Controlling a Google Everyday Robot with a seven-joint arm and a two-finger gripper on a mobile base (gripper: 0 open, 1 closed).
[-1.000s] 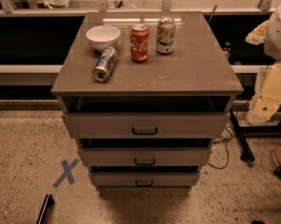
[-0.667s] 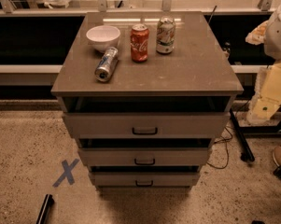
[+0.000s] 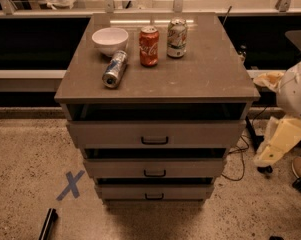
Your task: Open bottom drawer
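Observation:
The bottom drawer [image 3: 155, 191] is the lowest of three grey-beige fronts on the cabinet, with a small black handle [image 3: 154, 197] at its centre. Its front sits about level with the drawer above, with a dark gap over it. My arm's white and cream links [image 3: 281, 140] hang at the right edge, to the right of the cabinet and level with the top and middle drawers. The gripper itself shows in the camera view; it is open, beside the cabinet's right side.
On the cabinet top [image 3: 210, 74] are a white bowl [image 3: 110, 40], a red cola can [image 3: 149, 46], a silver can standing [image 3: 176, 38] and a silver can lying on its side [image 3: 114, 69]. A blue tape X [image 3: 70, 185] and a black object [image 3: 47, 224] lie on the floor at left. Cables [image 3: 240, 149] run at right.
My arm's white and cream links have dropped lower along the cabinet's right side. The drawers and the things on top have not moved.

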